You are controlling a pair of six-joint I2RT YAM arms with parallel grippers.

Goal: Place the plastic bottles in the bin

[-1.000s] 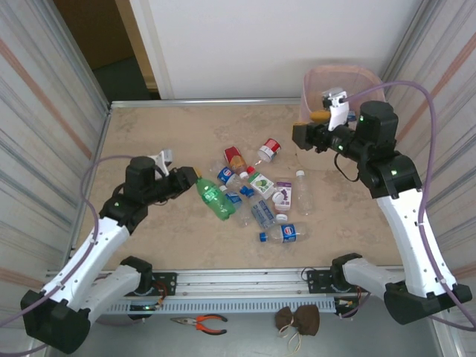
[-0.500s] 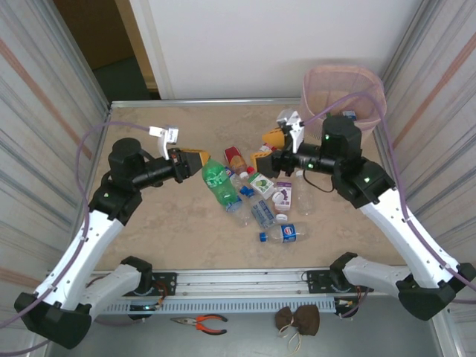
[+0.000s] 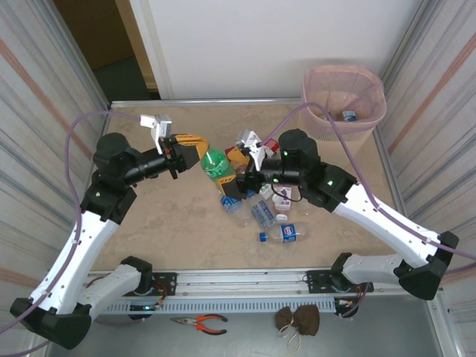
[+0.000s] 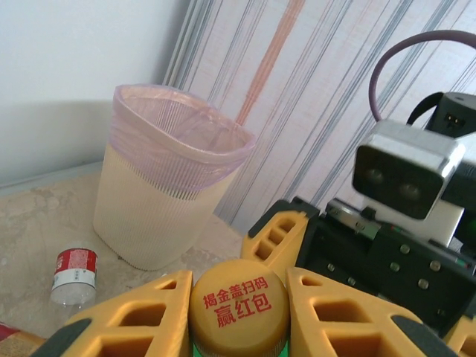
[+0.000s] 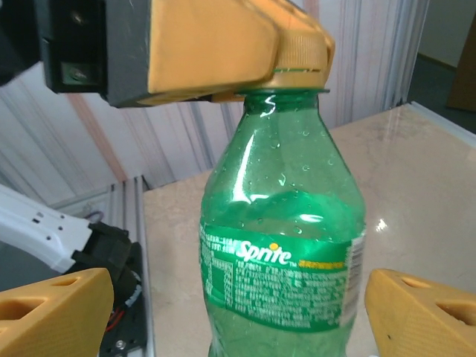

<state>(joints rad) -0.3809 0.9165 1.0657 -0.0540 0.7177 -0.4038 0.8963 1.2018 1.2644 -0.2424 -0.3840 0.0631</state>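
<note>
Green is the colour of the plastic Sprite bottle (image 3: 216, 164) that the left claw (image 3: 195, 151) holds. The claw's orange fingers (image 4: 167, 309) are pinched tight on the bottle's yellow cap (image 4: 239, 301). In the right wrist view the green bottle (image 5: 282, 245) hangs straight up and down under those fingers. We cannot see its bottom.

The right claw (image 3: 232, 172) is spread wide. One orange finger (image 5: 52, 312) sits on each side of the green bottle, and neither one touches it.

The tall round bin with the pale pink mesh rim (image 3: 375, 89) stands in the far right corner of the sandy stone table (image 3: 163, 223), well apart from the green bottle. We see one small bottle with a blue cap (image 3: 349, 115) down inside it.

More small plastic bottles lie in a heap (image 3: 260, 212) in the middle of the table, under the right claw. A clear bottle with a blue cap and blue label (image 3: 284, 233) lies on its side near the front of the heap.
</note>
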